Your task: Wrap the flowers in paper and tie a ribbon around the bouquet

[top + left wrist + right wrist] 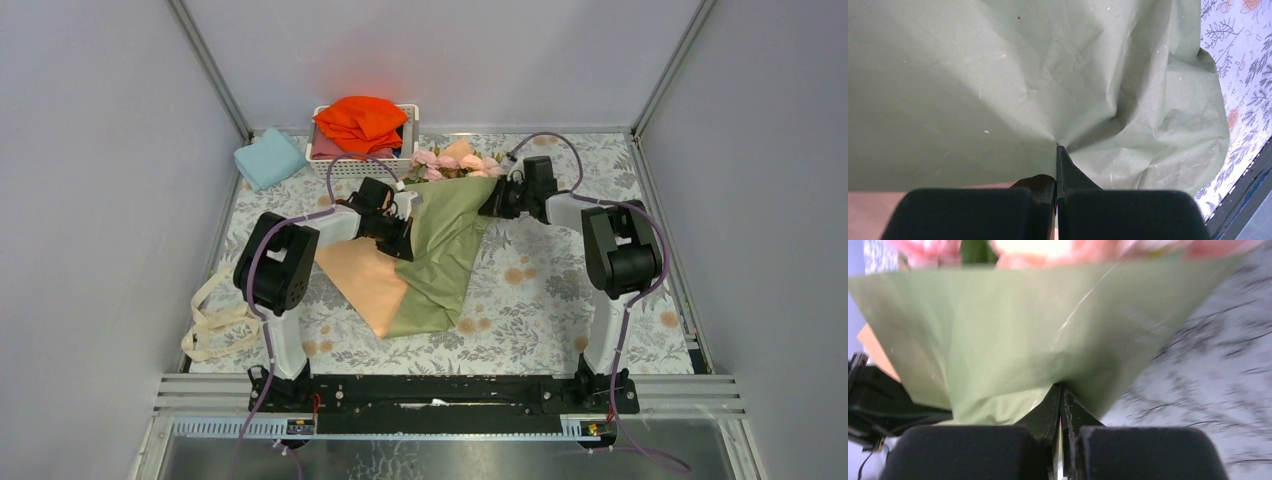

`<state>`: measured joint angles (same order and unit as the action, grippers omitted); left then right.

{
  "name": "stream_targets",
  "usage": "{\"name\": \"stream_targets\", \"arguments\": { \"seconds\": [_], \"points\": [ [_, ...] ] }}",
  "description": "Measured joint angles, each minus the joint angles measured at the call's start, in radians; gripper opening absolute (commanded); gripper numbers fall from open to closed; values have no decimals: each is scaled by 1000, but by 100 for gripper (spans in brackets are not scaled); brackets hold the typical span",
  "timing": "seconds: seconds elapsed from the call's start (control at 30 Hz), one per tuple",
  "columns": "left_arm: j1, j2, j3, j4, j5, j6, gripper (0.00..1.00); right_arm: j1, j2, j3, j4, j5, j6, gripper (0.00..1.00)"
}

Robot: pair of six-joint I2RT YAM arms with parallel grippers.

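The paper (445, 240) lies mid-table, olive green face up, with its peach underside (365, 275) showing at the lower left. The flowers (452, 160), pale pink, poke out at its far end, and they show as a blurred pink band (1028, 247) in the right wrist view. My left gripper (400, 236) is shut on the paper's left side, and the green sheet (1048, 75) puckers at its tips (1057, 150). My right gripper (493, 204) is shut on the paper's right edge (1023, 330), pinching it at the tips (1060, 387). The cream ribbon (212, 320) lies looped at the table's left edge.
A white basket (414, 125) holding a bright orange cloth (360, 118) stands at the back. A light-blue folded cloth (268, 158) lies to its left. The floral tablecloth (560, 290) is walled in by grey panels on three sides.
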<state>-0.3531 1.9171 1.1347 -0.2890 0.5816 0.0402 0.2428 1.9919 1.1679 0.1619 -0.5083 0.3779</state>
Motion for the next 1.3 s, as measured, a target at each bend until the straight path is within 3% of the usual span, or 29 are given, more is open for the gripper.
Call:
{"name": "stream_targets", "arguments": {
  "seconds": [0.13,0.2,0.23,0.37,0.53,0.7,0.87,1.03,1.17,1.3],
  "points": [
    [0,0,0,-1,-2,6,0,-68,43,87,-4,30,-26,5],
    [-2,-4,0,-4,-7,13,0,-97,67,130,-27,56,-48,9],
    [-2,-5,0,-8,-10,17,0,-104,72,146,-40,68,-61,14],
    [-12,-12,0,-17,-24,31,0,-131,65,170,-92,95,-121,50],
    [-23,-16,4,-26,-51,46,0,-127,20,111,-103,10,-129,66],
    [-42,-21,6,-32,-86,56,0,-121,14,48,-64,-55,-74,62],
    [-59,-30,6,-34,-123,67,0,-63,-72,-92,-40,18,-55,55],
    [-60,-31,6,-36,-130,67,0,159,-331,-225,-43,119,-59,31],
    [-60,-31,6,-37,-130,67,0,334,-439,-327,53,85,4,22],
    [-60,-31,16,-51,-129,67,0,390,-418,-485,116,72,98,18]
  ]
}}
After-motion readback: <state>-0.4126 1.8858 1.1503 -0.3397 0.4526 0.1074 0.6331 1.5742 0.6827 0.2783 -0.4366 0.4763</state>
